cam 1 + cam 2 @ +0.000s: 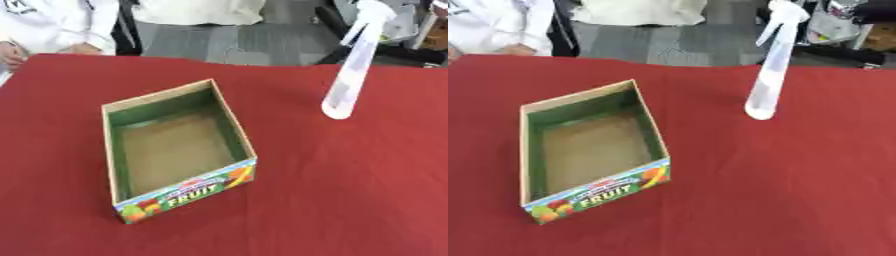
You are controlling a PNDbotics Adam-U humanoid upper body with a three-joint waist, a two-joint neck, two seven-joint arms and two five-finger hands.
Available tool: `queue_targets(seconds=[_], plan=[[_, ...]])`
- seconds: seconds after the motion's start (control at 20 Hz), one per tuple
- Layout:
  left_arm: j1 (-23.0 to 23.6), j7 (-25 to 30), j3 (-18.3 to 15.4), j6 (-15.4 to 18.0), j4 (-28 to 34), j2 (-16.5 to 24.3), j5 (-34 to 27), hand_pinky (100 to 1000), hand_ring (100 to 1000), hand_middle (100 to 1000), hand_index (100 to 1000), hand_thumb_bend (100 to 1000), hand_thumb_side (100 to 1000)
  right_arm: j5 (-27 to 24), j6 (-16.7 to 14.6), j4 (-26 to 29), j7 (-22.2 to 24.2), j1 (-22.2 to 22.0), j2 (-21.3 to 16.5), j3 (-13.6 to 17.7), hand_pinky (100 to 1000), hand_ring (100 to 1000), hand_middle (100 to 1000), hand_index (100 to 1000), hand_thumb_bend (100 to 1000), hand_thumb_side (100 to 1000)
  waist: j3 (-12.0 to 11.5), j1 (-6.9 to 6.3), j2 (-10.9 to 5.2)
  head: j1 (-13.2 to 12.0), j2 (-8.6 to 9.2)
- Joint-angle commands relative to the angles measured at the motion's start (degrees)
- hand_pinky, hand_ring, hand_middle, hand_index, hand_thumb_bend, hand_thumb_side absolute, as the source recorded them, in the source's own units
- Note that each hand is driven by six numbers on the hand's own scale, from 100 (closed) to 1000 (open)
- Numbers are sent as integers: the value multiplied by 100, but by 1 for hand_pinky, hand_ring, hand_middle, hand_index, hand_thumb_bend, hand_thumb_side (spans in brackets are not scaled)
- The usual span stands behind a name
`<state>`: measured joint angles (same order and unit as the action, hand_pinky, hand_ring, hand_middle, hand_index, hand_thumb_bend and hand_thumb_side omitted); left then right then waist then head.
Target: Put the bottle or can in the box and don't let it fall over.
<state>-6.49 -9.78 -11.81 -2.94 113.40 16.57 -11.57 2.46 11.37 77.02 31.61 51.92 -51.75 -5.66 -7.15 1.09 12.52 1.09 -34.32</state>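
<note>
Tall white spray bottle (348, 75) (seemingly translucent) standing beside box (175, 150).

- A red tablecloth (350, 200) covers the whole table, smooth and bare toward the near right.
- Grey carpeted floor (219, 42) lies beyond the far edge.
- A white garment (197, 11) shows at the far left.
- Dark, indistinct equipment (842, 50) sits at the far right.
</note>
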Motion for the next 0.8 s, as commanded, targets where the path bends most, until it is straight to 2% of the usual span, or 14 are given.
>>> queue_targets(seconds=[0.05, 0.2, 0.5, 0.8], plan=[[-7, 0, -10, -15, 119, 160, -14, 724, 665, 665, 747, 100, 741, 119, -200, -365, 344, 233, -249, 129, 876, 911, 905, 886, 100, 439, -17, 7, -99, 8, 131], [4, 7, -6, -26, 119, 165, -1, 724, 665, 665, 747, 100, 743, 94, -347, -661, 535, 372, -236, 179, 879, 915, 909, 888, 100, 402, -21, 29, -84, 19, 253], [-6, 19, 3, -34, 119, 179, 16, 724, 664, 665, 747, 100, 744, 220, -480, -992, 746, 603, -209, 165, 880, 915, 907, 887, 100, 383, -17, 54, -49, 72, 422], [-33, 39, 21, -35, 119, 196, 22, 724, 663, 664, 747, 100, 745, 407, -522, -1128, 933, 757, -155, 64, 888, 928, 920, 903, 100, 305, -40, 67, 2, 135, 477]])
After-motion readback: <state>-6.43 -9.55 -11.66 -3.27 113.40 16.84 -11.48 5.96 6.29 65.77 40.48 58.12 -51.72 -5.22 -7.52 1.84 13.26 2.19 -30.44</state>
